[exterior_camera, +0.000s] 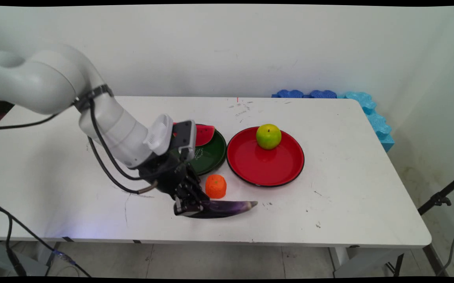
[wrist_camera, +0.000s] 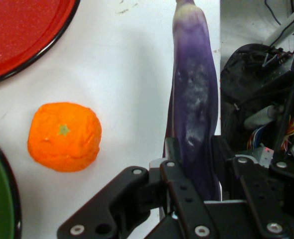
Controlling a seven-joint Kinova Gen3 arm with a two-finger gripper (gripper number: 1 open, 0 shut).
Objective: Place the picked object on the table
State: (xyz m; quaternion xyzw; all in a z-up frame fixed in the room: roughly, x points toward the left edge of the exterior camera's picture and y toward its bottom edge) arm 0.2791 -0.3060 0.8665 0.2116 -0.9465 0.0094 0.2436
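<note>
Down at the counter's [exterior_camera: 348, 196] near edge, I have the claw [exterior_camera: 187, 207] closed over the stem end of a purple eggplant [exterior_camera: 227, 208], its 2 fingers pinching that end from both sides. In the hand view the eggplant [wrist_camera: 194, 114] runs straight out ahead of the claw [wrist_camera: 192, 164], held up off the counter, its tip pointing away from me.

Just beside the claw, on the far side, sits an orange [exterior_camera: 215, 186], close to the eggplant but apart from it. Beyond the orange are 2 plates: a green plate [exterior_camera: 213, 155] carrying a watermelon slice [exterior_camera: 204, 134], partly hidden behind my wrist, and a red plate [exterior_camera: 266, 165] further along the way the tip points, with a green apple [exterior_camera: 268, 136] on its far rim.

I judge the eggplant to be light, smooth-skinned and a little slippery, and long enough to droop or swing when held by 1 end. A hold nearer its thick middle would likely carry it steadier.
</note>
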